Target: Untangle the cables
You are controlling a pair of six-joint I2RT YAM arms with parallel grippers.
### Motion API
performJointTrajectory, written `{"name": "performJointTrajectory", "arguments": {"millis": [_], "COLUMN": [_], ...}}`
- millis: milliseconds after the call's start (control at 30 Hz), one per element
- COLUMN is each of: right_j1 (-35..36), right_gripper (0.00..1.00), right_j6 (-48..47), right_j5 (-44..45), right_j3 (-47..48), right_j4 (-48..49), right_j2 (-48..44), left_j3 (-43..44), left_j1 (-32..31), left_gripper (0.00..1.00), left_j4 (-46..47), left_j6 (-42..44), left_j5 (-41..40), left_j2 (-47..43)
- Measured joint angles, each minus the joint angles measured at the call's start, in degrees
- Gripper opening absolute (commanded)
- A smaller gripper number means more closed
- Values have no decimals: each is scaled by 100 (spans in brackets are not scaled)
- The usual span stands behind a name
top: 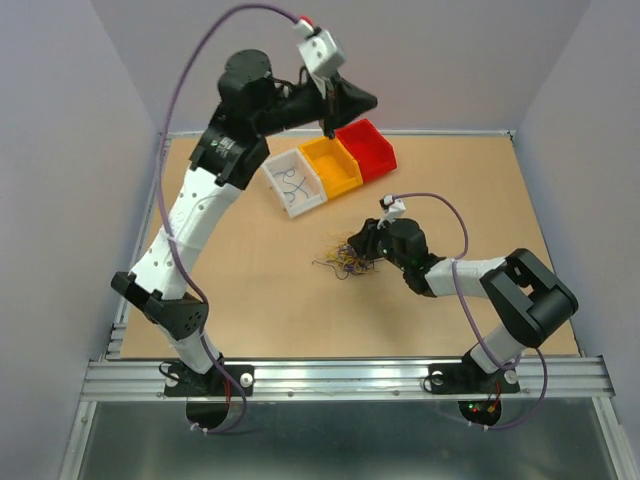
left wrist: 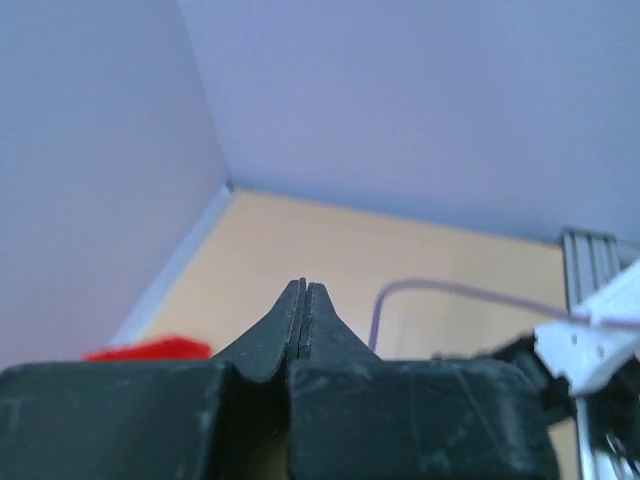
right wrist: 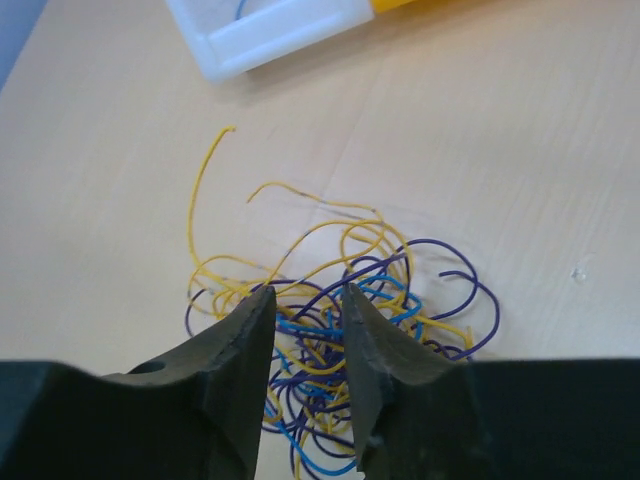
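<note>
A tangled pile of thin yellow, blue and dark purple cables [top: 345,262] lies on the wooden table near its middle. My right gripper [top: 362,245] is low at the pile. In the right wrist view it [right wrist: 307,295] is open, its jaws straddling the tangle [right wrist: 330,300], with wire strands between the two fingers. My left gripper [top: 328,128] is raised high above the bins at the back. In the left wrist view it [left wrist: 303,288] is shut with nothing visible between the fingertips. A dark and a blue wire lie in the white bin [top: 293,183].
Three small bins stand in a row at the back: the white bin, a yellow one [top: 331,165] and a red one [top: 366,148]. The white bin's corner [right wrist: 270,25] shows beyond the pile. The red bin [left wrist: 150,349] shows blurred under my left gripper.
</note>
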Motion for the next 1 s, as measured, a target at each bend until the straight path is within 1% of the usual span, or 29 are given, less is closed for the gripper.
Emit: {"name": "performJointTrajectory", "arguments": {"millis": [33,67,100,167,267,300,333,367,400,467,500,533,567,633,667,700,767,800,867,1000], "right_j1": [0,0,0,0,0,0,0,0,0,0,0,0,0,0,0,0,0,0,0,0], "right_gripper": [35,35,35,36,39,42,50,55,68,77,80,83,84,84,84,84,84,84,84,84], "right_j6": [63,125,184,291,393,422,437,455,472,476,485,498,518,542,546,551,570,575,586,588], "right_j5": [140,271,407,601,809,855,911,962,1038,1209,1327,1425,1552,1790,1906,1993,2177,2243,2321,2389], "right_j3": [120,221,330,439,457,457,457,457,450,363,275,203,129,2,-66,-116,-212,-247,-280,-284], "right_j4": [-203,-350,-492,-693,-872,-929,-1001,-1067,-1130,-1176,-1189,-1182,-1161,-1115,-1115,-1110,-1121,-1119,-1139,-1165], "right_j2": [63,114,175,208,192,179,138,72,-44,-413,-682,-911,-1207,-1591,-1812,-1950,-2122,-2153,-2153,-2153], "left_j3": [737,1106,1432,1690,1613,1488,1320,1139,981,501,181,-238,-608,-1338,-1952,-2516,-3377,-3545,-4109,-4671], "left_j1": [0,0,0,0,-11,-11,-11,-11,-9,-9,-7,-4,-7,-9,-7,-7,-4,-4,-7,7], "left_gripper": [0,0,0,0,0,0,0,1,23,49,58,71,76,82,86,87,91,98,99,99], "left_j4": [-24,-7,17,149,302,367,417,433,479,476,496,428,367,411,387,409,402,402,413,551], "left_j6": [-127,-186,-284,-417,-507,-514,-514,-503,-470,-317,-275,-201,-122,-24,35,103,219,254,378,446], "left_j5": [-168,-251,-400,-741,-1154,-1281,-1386,-1449,-1493,-1530,-1541,-1543,-1541,-1569,-1593,-1646,-1764,-1799,-2009,-2277], "left_j2": [26,22,-20,-181,-433,-520,-579,-621,-627,-629,-605,-575,-518,-503,-503,-501,-503,-503,-542,-761]}}
